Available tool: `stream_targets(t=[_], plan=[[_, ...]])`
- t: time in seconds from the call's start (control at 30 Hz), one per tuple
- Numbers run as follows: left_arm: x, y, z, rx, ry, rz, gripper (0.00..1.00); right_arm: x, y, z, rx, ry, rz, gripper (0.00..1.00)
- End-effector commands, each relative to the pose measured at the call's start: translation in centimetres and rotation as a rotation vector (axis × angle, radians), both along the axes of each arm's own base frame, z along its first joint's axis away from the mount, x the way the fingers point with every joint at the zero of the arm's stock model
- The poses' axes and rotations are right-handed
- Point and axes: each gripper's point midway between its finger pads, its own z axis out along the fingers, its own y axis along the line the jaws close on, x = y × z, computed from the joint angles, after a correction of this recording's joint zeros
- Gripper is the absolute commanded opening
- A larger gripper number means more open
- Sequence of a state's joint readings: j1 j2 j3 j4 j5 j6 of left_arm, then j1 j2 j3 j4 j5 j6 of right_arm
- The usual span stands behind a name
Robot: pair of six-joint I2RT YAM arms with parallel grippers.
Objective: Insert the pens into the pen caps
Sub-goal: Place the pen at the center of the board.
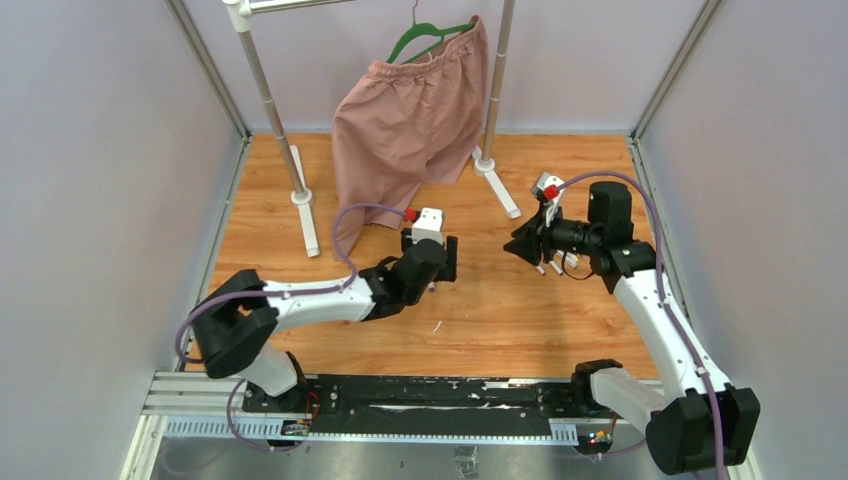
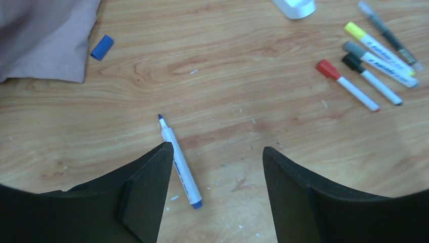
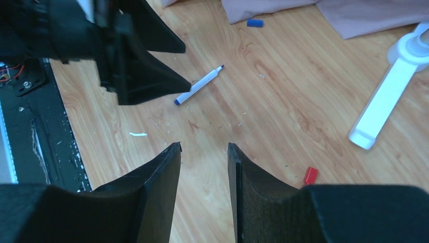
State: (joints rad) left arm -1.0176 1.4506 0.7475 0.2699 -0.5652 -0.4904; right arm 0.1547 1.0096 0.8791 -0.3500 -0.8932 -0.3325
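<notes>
An uncapped pen (image 2: pixel 179 162) with a white barrel and a blue tip lies on the wood floor, right beside the left finger of my open, empty left gripper (image 2: pixel 217 152). It also shows in the right wrist view (image 3: pixel 199 85). A loose blue cap (image 2: pixel 101 47) lies by the cloth's edge. Several capped pens lie together at the right: red (image 2: pixel 346 84), black (image 2: pixel 372 78), grey (image 2: pixel 379 63) and yellow (image 2: pixel 377 48). My right gripper (image 3: pixel 204 147) is open and empty above bare floor, with a red cap (image 3: pixel 310 175) showing beside its right finger.
Pink shorts (image 1: pixel 410 120) hang from a green hanger on a clothes rack; their hem rests on the floor (image 2: pixel 45 35). The rack's white feet (image 3: pixel 384 98) stand near the pens. A white scrap (image 1: pixel 437 325) lies on the wood. A black rail (image 1: pixel 430 395) runs along the front edge.
</notes>
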Motion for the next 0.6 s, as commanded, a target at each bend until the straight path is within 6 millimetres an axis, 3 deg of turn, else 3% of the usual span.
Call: stream_targets(t=[0.0, 0.17, 0.3, 0.4, 0.57], plan=[[1.1, 1.7, -3.9, 0.18, 0.138, 0.185, 0.63, 0.4, 0.0, 1.8, 0.026, -0.081, 0.001, 0.44], [1.9, 1.4, -6.2, 0.324, 0.235, 0.264, 0.59, 0.8, -0.4, 1.1, 0.003, -0.083, -0.02, 0.44], [2.0, 0.7, -8.2, 0.289, 0.294, 0.269, 0.59, 0.9, -0.5, 0.9, -0.001, -0.081, -0.025, 0.44], [2.3, 1.3, -9.3, 0.28, 0.332, 0.309, 0.53, 0.9, -0.5, 0.8, -0.004, -0.082, -0.025, 0.44], [2.3, 1.6, -10.1, 0.277, 0.361, 0.332, 0.52, 1.0, -0.5, 0.7, -0.004, -0.078, -0.025, 0.43]])
